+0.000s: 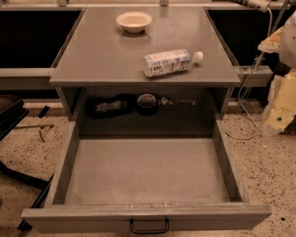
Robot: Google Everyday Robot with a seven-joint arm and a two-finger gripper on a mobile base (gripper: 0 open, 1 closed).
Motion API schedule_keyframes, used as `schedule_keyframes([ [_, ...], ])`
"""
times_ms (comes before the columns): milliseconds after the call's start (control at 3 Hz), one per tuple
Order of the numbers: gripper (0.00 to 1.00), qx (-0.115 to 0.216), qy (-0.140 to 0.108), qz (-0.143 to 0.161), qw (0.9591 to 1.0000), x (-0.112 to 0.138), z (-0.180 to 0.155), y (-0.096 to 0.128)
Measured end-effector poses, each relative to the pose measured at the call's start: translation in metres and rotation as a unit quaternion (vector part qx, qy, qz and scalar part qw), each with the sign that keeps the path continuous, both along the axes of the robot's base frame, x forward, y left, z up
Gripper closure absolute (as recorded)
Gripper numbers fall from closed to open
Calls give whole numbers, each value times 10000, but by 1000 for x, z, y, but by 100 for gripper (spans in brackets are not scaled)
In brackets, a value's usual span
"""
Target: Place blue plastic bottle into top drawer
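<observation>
Countertop [98,48] bears blue plastic bottle [168,62], claw [278,117] far right.

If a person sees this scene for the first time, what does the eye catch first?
The top drawer stands pulled wide open at the front. The blue plastic bottle lies on its side on the cabinet top, with a cream bowl behind it. The robot's pincer hangs at the right edge.
</observation>
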State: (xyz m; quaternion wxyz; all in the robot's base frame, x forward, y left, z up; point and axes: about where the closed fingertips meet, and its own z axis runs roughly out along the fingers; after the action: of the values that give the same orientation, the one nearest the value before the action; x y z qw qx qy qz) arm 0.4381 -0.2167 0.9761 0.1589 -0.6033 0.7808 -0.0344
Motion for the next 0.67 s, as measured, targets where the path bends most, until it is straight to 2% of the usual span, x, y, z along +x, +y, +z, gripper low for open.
schedule_keyframes([
  [333, 0, 0, 0, 0, 10000, 0, 0, 0],
  [667, 0, 18, -103, 85, 9999, 11, 0, 3],
])
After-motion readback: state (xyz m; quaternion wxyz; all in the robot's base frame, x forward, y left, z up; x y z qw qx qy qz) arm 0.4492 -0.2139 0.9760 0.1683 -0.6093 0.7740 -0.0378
